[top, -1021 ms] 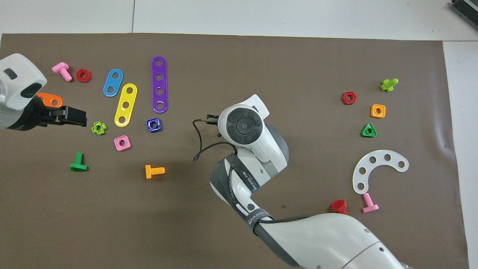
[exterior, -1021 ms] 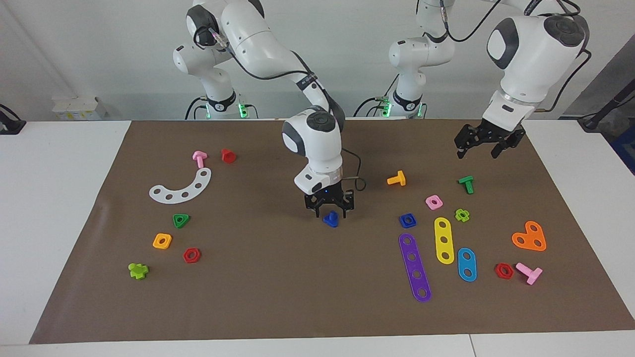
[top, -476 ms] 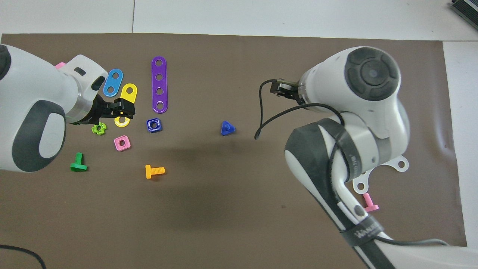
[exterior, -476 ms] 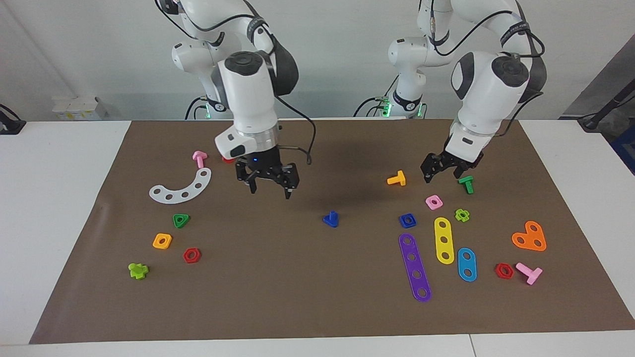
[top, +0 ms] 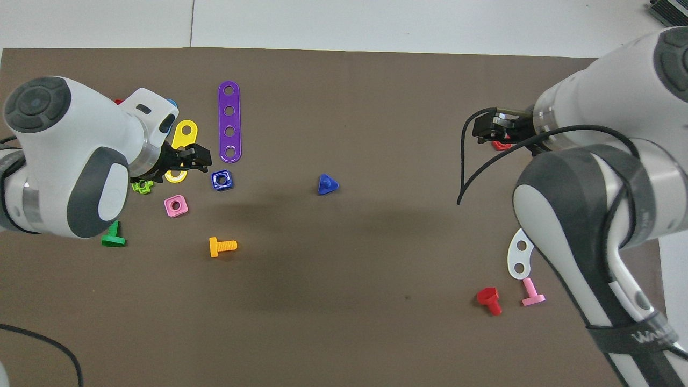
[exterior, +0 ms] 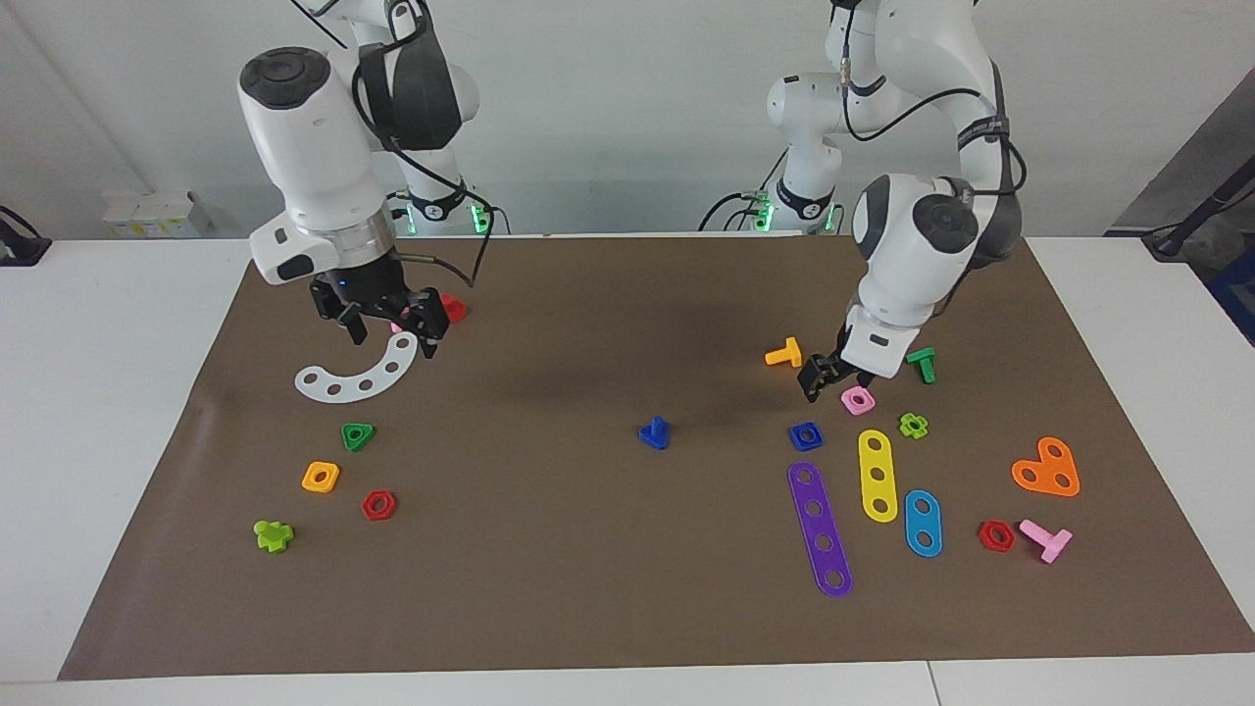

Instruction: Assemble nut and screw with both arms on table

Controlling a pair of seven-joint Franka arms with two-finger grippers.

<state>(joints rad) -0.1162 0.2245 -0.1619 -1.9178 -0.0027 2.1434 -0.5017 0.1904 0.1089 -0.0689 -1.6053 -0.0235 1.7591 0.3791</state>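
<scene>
Toward the right arm's end of the mat (exterior: 549,588), your right gripper (exterior: 392,341) now hangs over the red nut, jaws spread and holding nothing; a second ago it was down around the screw at mid-mat, so it has let go and drawn well away. At the middle of the mat the screw (exterior: 654,432) stands alone on its flat head with the stem pointing up, touched by nothing and unmoved by the retreat; that looks like a deliberate set-down, stem ready to receive a nut. Toward the left arm's end, the nut (exterior: 806,435) lies flat on the mat beside the purple strip (exterior: 820,529), well apart from the screw. Your left gripper (exterior: 812,385) has swung in and down from the mat's edge; it is now low over the mat between the yellow strip and the blue nut (exterior: 857,400), close to the nut but not yet on it; whether its jaws are spread you cannot tell. Judging from this, your next step is picking up the nut.
</scene>
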